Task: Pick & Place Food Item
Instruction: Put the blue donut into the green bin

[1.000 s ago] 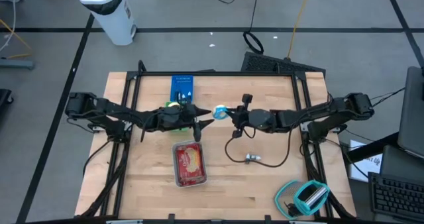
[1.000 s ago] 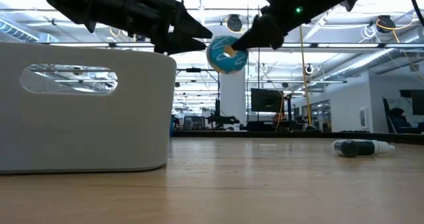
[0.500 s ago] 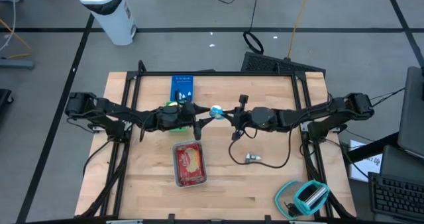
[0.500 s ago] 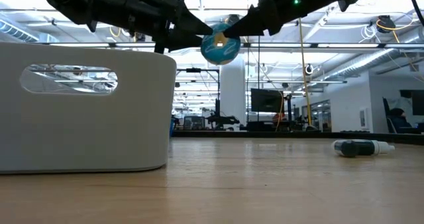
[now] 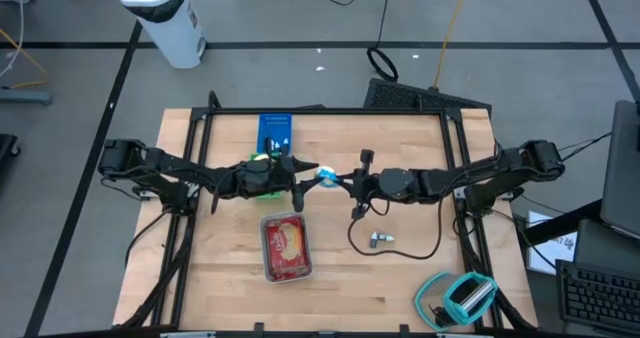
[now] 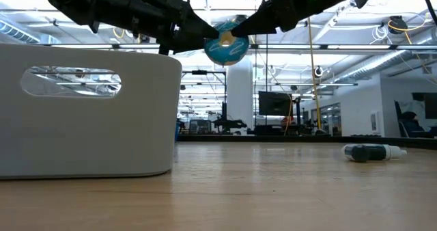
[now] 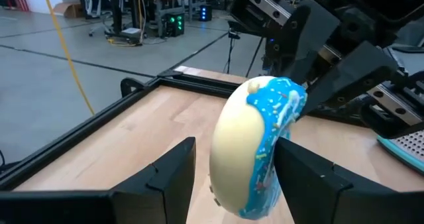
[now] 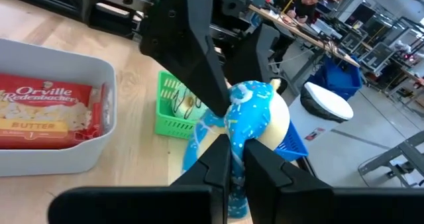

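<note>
while the right claw [image 5: 336,179] stays clamped on the blue-frosted donut [image 5: 325,174], held high above the counter [image 5: 420,278], the donut stands on edge between the spread fingers of the left claw [image 7: 228,177], its flat faces toward them. the left claw, apart and empty, is placed to close on it.
</note>
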### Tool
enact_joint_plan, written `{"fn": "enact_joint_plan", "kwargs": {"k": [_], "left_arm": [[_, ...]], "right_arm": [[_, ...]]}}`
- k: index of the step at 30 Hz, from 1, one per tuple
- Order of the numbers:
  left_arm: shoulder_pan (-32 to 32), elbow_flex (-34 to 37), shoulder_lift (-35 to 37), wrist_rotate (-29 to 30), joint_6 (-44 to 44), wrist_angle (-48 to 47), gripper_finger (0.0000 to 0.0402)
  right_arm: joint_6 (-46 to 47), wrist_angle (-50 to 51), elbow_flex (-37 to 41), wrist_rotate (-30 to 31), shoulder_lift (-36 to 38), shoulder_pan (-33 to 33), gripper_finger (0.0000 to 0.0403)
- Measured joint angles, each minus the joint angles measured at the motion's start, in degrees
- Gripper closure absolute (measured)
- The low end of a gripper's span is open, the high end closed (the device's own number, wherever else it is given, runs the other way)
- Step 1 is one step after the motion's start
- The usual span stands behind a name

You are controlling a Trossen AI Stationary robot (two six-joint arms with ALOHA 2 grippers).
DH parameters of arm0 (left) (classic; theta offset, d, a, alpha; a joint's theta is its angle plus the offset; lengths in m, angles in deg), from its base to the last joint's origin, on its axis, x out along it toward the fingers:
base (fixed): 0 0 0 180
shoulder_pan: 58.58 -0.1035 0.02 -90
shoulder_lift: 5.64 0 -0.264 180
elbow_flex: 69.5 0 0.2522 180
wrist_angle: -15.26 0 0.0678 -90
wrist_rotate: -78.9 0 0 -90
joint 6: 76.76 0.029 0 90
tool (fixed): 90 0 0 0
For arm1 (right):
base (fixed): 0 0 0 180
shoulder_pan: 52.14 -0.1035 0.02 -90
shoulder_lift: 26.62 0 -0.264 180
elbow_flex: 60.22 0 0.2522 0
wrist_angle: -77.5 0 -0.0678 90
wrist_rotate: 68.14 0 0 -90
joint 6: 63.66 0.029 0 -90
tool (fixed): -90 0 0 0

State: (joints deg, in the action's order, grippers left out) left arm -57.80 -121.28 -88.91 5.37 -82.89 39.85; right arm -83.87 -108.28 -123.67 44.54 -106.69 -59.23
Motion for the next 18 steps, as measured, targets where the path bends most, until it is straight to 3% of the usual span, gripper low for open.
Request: {"fn": "enact_joint_plan", "kwargs": {"k": [5,13,18], "left_arm": [[0.31,-0.02,0.00,-0.50,-0.18,-0.04,0.0201],[0.52,-0.02,0.02,-8.77,-1.95,-0.04,0.0201],[0.55,-0.02,0.02,-10.49,-1.64,-0.04,0.0202]], "right_arm": [[-0.48,-0.02,0.00,0.00,0.00,-0.11,0.0383],[-2.05,-2.97,-0.07,-0.46,0.00,-0.16,0.0383],[-2.07,-2.85,-0.07,-0.46,0.00,-0.16,0.0383]]}}
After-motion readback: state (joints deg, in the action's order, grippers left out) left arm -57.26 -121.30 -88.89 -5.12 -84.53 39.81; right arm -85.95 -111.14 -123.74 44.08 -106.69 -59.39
